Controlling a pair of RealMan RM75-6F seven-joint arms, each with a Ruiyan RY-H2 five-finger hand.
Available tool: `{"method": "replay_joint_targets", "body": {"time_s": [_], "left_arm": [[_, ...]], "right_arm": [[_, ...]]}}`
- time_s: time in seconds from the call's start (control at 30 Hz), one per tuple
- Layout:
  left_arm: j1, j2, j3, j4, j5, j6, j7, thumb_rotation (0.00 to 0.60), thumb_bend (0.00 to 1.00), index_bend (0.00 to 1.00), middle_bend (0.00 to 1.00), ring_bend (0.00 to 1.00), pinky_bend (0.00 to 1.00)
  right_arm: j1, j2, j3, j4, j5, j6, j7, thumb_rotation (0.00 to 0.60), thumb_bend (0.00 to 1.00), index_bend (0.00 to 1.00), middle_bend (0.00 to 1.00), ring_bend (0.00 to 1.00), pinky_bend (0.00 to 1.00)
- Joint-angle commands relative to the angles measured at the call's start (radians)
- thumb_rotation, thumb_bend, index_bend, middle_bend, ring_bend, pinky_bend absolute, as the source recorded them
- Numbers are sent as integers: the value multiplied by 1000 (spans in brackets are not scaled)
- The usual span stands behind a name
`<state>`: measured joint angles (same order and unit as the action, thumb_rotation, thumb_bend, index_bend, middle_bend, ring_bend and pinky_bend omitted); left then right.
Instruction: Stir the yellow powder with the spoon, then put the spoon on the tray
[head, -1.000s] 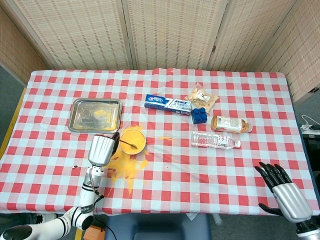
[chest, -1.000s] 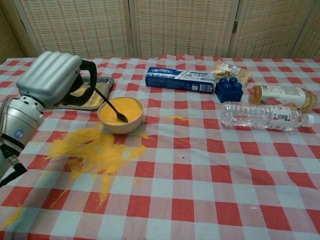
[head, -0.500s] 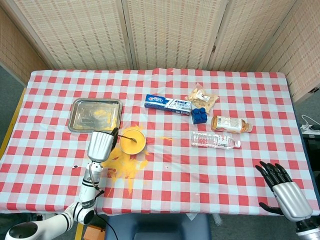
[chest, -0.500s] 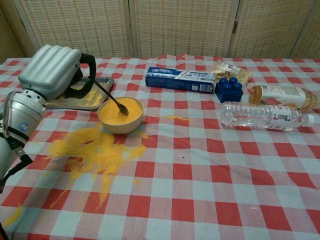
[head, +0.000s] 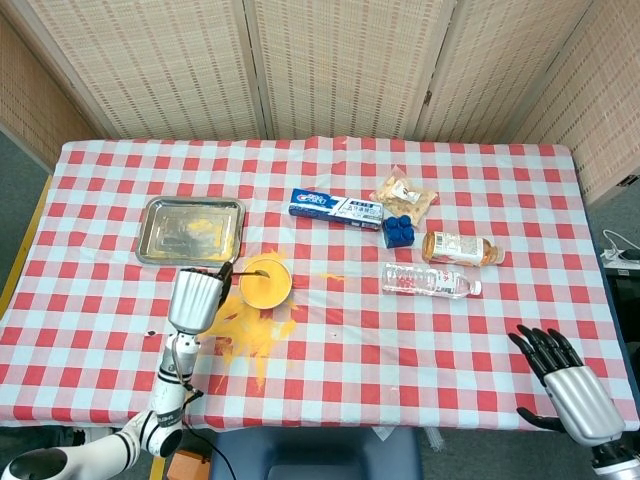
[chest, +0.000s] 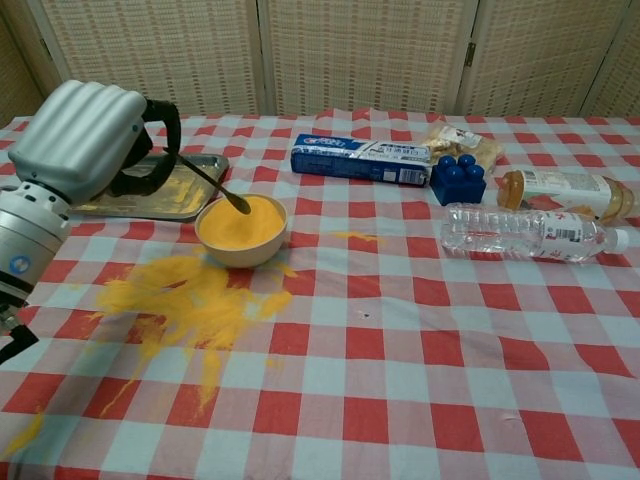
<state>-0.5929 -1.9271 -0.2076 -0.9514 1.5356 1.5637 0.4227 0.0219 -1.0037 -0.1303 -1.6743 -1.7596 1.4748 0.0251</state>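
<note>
Yellow powder (chest: 240, 221), red-white checked tablecloth (chest: 420, 340)

Bowl (chest: 241, 230) right of tray (chest: 150, 195)

Two bottles, one clear (head: 430, 281) and one amber (head: 462, 248), both right of the bowl (head: 265, 281); one bowl; one spoon (chest: 207, 183); one tray (head: 191, 229) behind the bowl; one toothpaste box (head: 336, 208); one blue block (head: 398, 231); one snack packet (head: 404, 194); two hands, left (head: 194, 298) and right (head: 570, 391).
</note>
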Motion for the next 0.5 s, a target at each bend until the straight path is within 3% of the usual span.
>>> {"method": "replay_joint_targets", "body": {"time_s": [0.03, 0.5], "left_arm": [[26, 22, 27, -28, 15, 19, 27, 600, 824, 842, 1000, 1000, 1000], [60, 54, 55, -68, 36, 24, 71, 600, 827, 842, 1000, 1000, 1000]], "right_arm": [[-1, 0, -3, 0, -8, 4, 0, 600, 22, 0, 0, 0, 0], [2, -5, -8, -3, -17, -2, -11, 600, 22, 0, 0, 0, 0]]}}
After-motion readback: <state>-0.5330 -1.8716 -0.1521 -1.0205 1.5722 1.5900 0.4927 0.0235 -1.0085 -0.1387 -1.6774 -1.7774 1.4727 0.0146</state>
